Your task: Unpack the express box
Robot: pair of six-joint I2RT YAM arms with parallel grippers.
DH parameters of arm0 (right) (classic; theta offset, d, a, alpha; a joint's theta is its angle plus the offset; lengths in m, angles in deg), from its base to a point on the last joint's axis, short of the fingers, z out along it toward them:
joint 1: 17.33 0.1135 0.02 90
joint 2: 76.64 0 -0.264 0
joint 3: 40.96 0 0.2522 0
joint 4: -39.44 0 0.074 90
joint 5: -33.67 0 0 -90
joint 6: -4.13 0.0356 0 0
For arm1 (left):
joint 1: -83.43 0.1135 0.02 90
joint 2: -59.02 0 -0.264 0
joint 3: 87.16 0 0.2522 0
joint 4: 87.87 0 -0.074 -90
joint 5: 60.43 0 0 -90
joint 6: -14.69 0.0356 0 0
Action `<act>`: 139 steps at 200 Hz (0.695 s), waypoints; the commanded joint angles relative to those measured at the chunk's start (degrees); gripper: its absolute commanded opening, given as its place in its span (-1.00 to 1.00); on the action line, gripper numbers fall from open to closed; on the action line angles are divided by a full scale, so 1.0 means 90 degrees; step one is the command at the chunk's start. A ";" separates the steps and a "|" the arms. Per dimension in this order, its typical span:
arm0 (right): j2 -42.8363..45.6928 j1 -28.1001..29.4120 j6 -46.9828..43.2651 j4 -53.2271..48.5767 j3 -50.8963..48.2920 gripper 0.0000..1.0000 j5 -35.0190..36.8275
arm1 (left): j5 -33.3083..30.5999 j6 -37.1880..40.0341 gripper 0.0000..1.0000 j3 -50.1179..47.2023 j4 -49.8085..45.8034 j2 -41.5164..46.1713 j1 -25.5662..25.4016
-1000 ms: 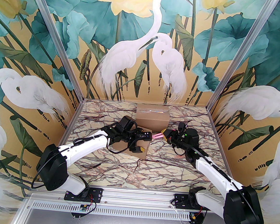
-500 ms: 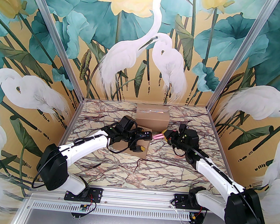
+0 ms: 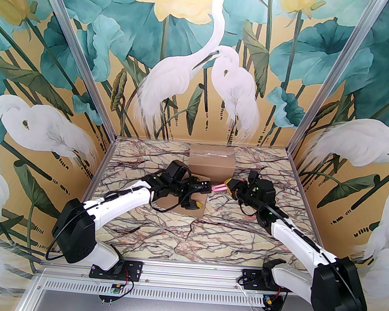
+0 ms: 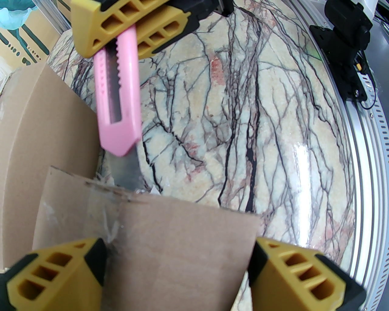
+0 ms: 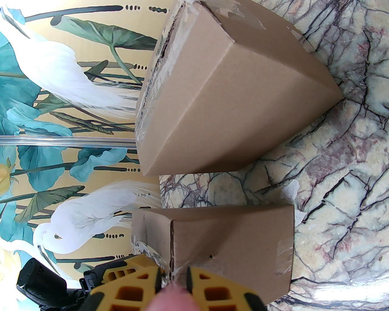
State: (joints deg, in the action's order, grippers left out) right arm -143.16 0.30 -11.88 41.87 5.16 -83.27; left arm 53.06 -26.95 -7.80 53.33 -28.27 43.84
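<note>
A small brown express box [image 3: 182, 204] lies mid-table, and its taped top shows in the left wrist view [image 4: 176, 243]. My left gripper [image 3: 199, 196] stands open astride it, a yellow finger [image 4: 54, 273] close to each side; I cannot tell whether they touch. My right gripper [image 3: 229, 186] is shut on a pink utility knife [image 3: 217, 187]. The knife [image 4: 117, 100] points at the box, its bare blade [image 4: 129, 170] against the torn tape at the box's far edge. The right wrist view looks past the fingers [image 5: 209, 291] to the box end [image 5: 231, 240].
A larger taped cardboard box [image 3: 211, 164] stands just behind the small one, near the back wall, also in the right wrist view [image 5: 228, 91]. Scraps of clear tape [image 5: 290, 188] lie on the marble table [image 3: 208, 239]. Painted walls close in three sides.
My left gripper has shifted a little toward the back wall with the small box. The right arm has nudged the knife slightly left, toward the box edge.
</note>
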 commanded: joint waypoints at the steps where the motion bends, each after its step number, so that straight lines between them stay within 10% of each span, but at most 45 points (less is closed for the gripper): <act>1: -0.0196 0.0174 0.0275 0.0665 -0.0127 -1.00 -0.0329 | -0.0354 -0.0175 0.57 0.0043 0.0071 -0.0267 0.0043; 139: -0.0337 0.0335 0.0376 0.0636 -0.0268 -1.00 -0.1325 | -0.1014 -0.0898 0.57 0.0357 0.0623 -0.0371 0.0283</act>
State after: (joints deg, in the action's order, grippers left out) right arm -147.25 1.20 -7.46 51.62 2.73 -83.84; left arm 49.36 -32.15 -6.60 55.15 -29.60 44.25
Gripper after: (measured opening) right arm 0.170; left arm 0.786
